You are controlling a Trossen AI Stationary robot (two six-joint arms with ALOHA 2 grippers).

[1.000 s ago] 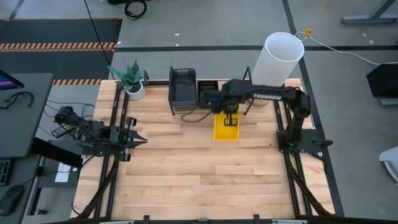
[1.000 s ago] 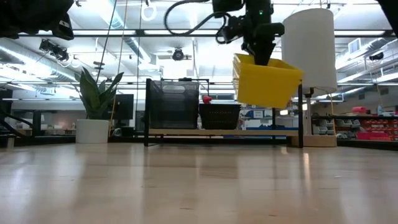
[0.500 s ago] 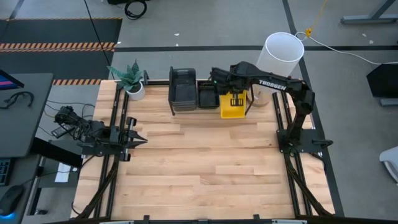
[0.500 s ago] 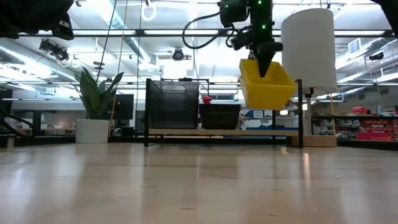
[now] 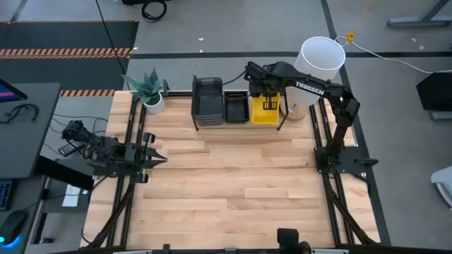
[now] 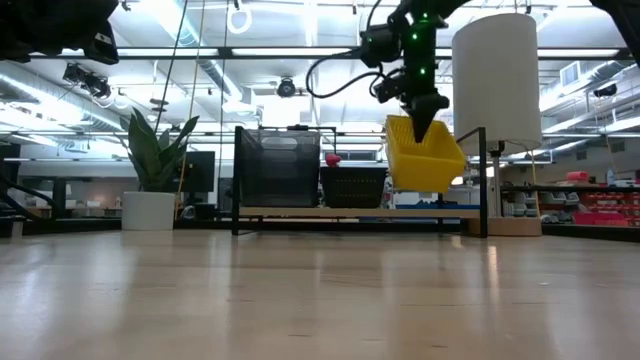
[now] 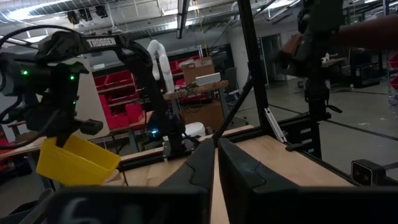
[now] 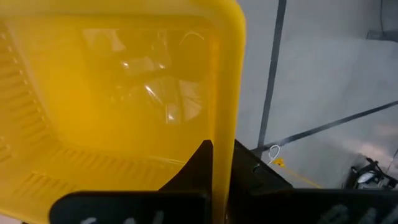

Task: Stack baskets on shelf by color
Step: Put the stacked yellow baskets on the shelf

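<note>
Bright yellow shallow rectangular plastic basket (image 5: 264, 111): held off the shelf board, tilted, its rim pinched from above; hangs over the right part of the shelf, just right of the black basket.

Black perforated rectangular plastic basket (image 5: 236, 109): sits level on the shelf board, between the grey basket and the yellow one.

Larger dark grey plastic basket with rounded corners (image 5: 207, 103): at the shelf's left end, upright.

Long narrow light-wood shelf board with thin black metal upright rods (image 6: 300, 212): runs along the table's far edge.
</note>
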